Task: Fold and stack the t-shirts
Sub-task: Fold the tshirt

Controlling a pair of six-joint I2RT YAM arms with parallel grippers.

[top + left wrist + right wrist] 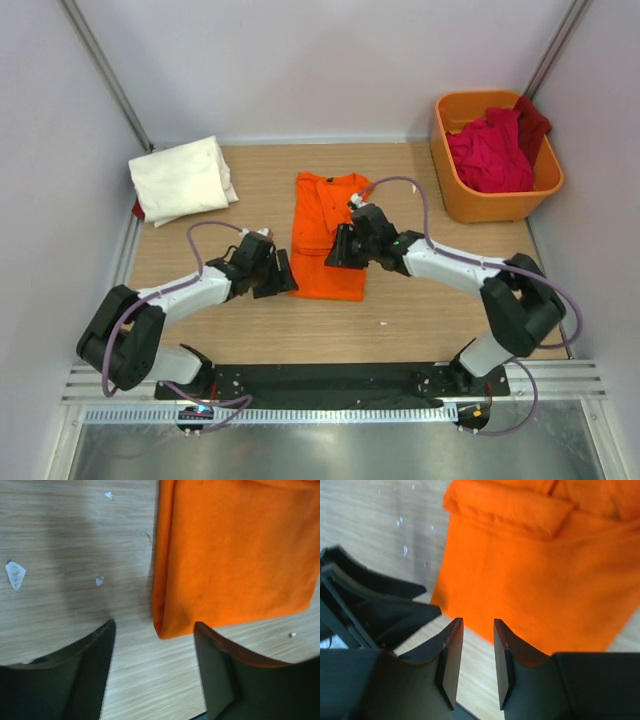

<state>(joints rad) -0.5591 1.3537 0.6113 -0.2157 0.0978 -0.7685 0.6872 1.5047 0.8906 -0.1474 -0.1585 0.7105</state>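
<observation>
Two claws work at the near end of the orange t-shirt (330,235), which lies folded lengthwise mid-bench (420,310). The left claw (154,627) is spread, with the shirt's near-left corner seen between its fingers, not gripped. The right claw (476,627) keeps a narrow gap and pinches nothing. The cream t-shirt (183,180) lies folded at the far left. The crimson t-shirts (490,155) fill the tub (480,208).

bright orange folded cloth t-shirt (330,235) at both grippers
its corner lies just ahead of the left gripper (283,276), its middle under the right gripper (336,250); cream-white folded cloth shirt (182,180) well beyond the left gripper.
</observation>
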